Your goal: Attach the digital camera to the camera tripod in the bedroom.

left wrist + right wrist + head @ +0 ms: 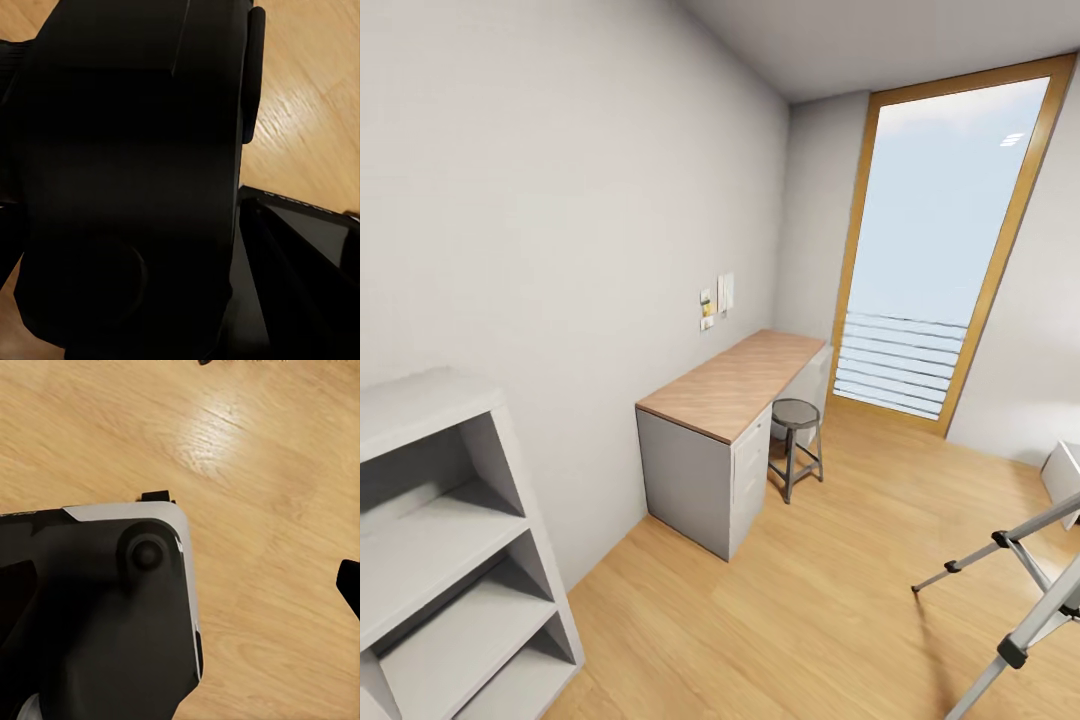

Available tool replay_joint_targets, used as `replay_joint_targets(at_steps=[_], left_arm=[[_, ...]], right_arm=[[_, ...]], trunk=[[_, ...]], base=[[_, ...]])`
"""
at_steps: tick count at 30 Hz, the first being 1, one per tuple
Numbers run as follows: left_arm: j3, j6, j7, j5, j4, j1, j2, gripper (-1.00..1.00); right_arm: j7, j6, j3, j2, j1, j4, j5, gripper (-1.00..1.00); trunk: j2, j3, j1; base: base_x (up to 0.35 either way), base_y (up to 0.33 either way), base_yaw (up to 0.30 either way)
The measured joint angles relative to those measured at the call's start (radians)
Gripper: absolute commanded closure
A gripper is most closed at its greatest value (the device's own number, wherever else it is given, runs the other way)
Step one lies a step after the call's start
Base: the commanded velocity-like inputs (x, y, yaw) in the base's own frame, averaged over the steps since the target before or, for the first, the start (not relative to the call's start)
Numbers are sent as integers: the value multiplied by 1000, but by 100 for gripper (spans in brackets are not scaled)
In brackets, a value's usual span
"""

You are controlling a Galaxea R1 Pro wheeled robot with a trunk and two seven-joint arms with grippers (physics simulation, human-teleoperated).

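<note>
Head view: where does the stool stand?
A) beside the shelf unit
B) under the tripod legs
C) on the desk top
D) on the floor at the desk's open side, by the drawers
D: the stool stands on the wood floor against the desk, next to its drawer front.

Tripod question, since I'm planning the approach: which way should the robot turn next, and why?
Probably turn the base or head to its right. The camera tripod sits cut off at the head view's lower right edge, with only silver legs showing, while the desk and stool take the middle.
</note>
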Motion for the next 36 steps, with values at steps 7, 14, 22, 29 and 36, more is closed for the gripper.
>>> replay_joint_targets(at_steps=[7,14,22,29,36], left_arm=[[0,2,1,1,0,0,0,100],[0,4,1,1,0,0,0,100],[0,7,0,-5,-1,0,1,100],[0,6,1,-5,-2,0,1,100],[1,5,1,-5,-2,0,1,100]], right_arm=[[0,2,2,0,0,0,1,-100],[0,2,3,0,0,0,1,-100],[0,2,2,0,0,0,2,-100],[0,1,3,0,0,0,5,-100],[0,1,3,-1,0,0,5,-100]], trunk=[[0,0,0],[0,0,0],[0,0,0],[0,0,0],[0,0,0]], base=[[0,0,0],[3,0,0],[158,0,0],[238,0,0],[241,0,0]])
